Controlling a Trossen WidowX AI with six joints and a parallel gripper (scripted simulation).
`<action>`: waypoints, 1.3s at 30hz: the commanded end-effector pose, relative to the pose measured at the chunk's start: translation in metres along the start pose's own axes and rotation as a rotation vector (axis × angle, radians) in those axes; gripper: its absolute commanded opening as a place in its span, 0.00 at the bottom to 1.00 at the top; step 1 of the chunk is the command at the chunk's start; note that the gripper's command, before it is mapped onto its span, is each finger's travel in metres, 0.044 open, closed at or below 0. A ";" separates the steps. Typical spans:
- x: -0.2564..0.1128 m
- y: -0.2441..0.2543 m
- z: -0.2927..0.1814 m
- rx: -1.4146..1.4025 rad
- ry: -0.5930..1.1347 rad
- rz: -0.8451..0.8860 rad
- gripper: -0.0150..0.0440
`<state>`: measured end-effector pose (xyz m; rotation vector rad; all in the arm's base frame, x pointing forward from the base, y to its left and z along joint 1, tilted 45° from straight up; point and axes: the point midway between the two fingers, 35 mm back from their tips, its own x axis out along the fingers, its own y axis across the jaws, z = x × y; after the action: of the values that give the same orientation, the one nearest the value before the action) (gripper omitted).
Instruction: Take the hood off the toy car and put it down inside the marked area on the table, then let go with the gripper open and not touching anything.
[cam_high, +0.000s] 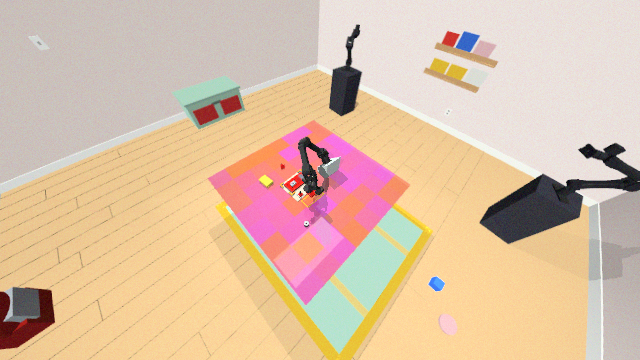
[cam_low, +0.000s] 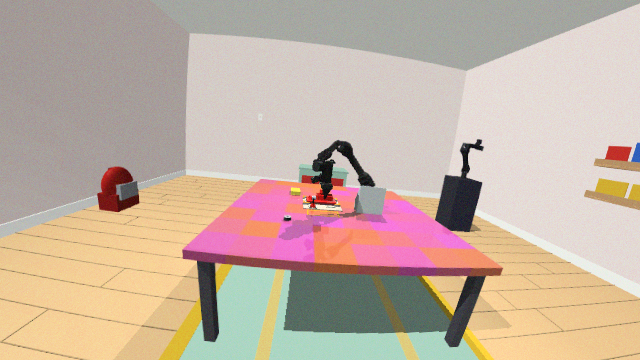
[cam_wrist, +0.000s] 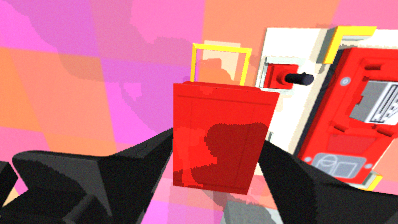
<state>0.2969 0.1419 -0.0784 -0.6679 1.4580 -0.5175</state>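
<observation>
My gripper (cam_high: 317, 191) (cam_low: 326, 193) (cam_wrist: 215, 136) is shut on the red hood (cam_wrist: 220, 112), with a finger at each side of it. The hood is off the car and hangs above the table, slightly turned in the wrist view. The red toy car (cam_high: 293, 183) (cam_wrist: 320, 132) sits on a white board, right of the hood in the wrist view, with its grey engine part (cam_wrist: 380, 102) uncovered. The marked area, a yellow outline (cam_wrist: 193, 65), shows just beyond the hood's far edge; its near part is hidden behind the hood.
A red block with a black lever (cam_wrist: 300, 79) stands on the white board (cam_wrist: 287, 42) between marked area and car. A grey panel (cam_high: 330, 167) (cam_low: 373, 201) stands beside the arm. A yellow block (cam_high: 265, 181) (cam_low: 295, 191) and a small round thing (cam_high: 306, 224) (cam_low: 287, 218) lie on the table.
</observation>
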 end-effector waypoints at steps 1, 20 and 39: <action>0.006 0.000 -0.002 -0.012 0.006 -0.009 0.25; 0.020 0.000 -0.002 -0.012 0.006 -0.009 0.25; 0.033 0.000 -0.002 -0.012 0.006 -0.009 0.25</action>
<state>0.2998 0.1238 -0.0982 -0.6653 1.4568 -0.5182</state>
